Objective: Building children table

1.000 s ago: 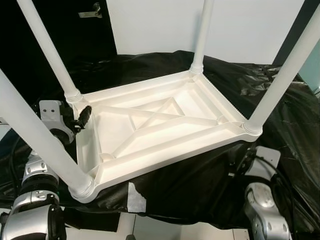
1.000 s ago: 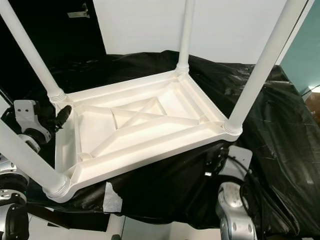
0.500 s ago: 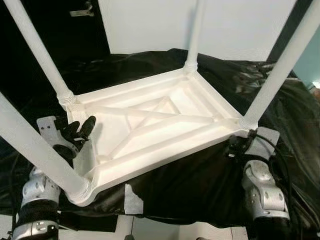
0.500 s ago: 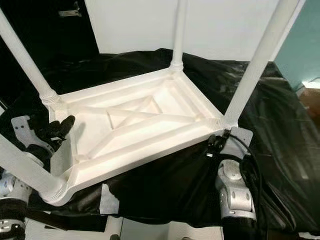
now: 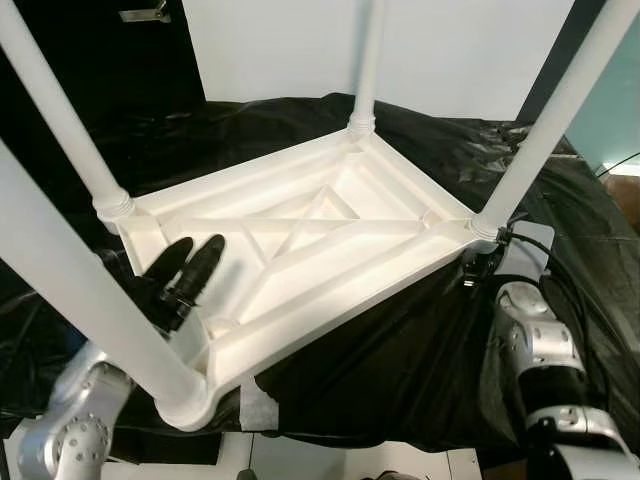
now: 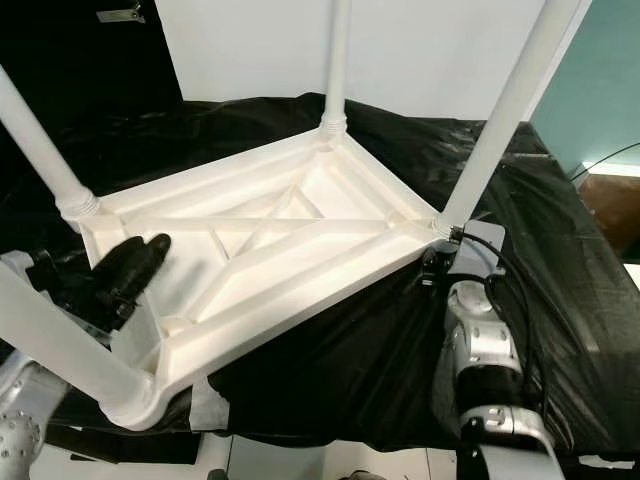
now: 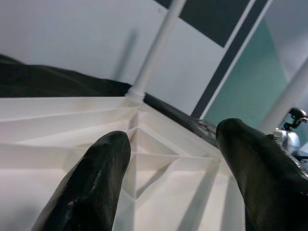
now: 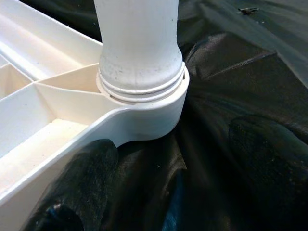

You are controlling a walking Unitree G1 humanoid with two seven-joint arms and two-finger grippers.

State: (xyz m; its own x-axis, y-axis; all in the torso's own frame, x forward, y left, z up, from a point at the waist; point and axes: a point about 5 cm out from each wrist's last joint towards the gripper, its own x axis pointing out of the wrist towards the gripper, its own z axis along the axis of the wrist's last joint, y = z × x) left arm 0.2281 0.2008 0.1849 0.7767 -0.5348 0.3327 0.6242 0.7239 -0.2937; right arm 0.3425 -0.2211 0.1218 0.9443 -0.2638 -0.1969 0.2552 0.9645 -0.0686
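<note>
A white children's table (image 5: 340,290) lies upside down on black cloth, with its ribbed underside up. Its legs stand upright at the corners: a near left leg (image 5: 80,290), a far left leg (image 5: 60,110), a far leg (image 5: 368,60) and a right leg (image 5: 550,110). My left gripper (image 5: 196,250) is open, its fingers reaching over the left rim above the ribbed panel (image 7: 159,159). My right arm (image 5: 535,340) comes up at the right corner. My right gripper (image 8: 175,139) is open beside the base of the right leg (image 8: 139,53), low over the cloth.
Black cloth (image 5: 400,350) covers the whole work surface and hangs over its front edge, where a pale tape patch (image 5: 258,405) sits. A white wall (image 5: 450,50) stands behind and a teal wall (image 6: 600,80) to the right. A cable (image 6: 510,290) loops along my right arm.
My left gripper has risen from beside the left rim to over it, above the underside. My right arm has moved level over the cloth to the right corner. The camera shifted too.
</note>
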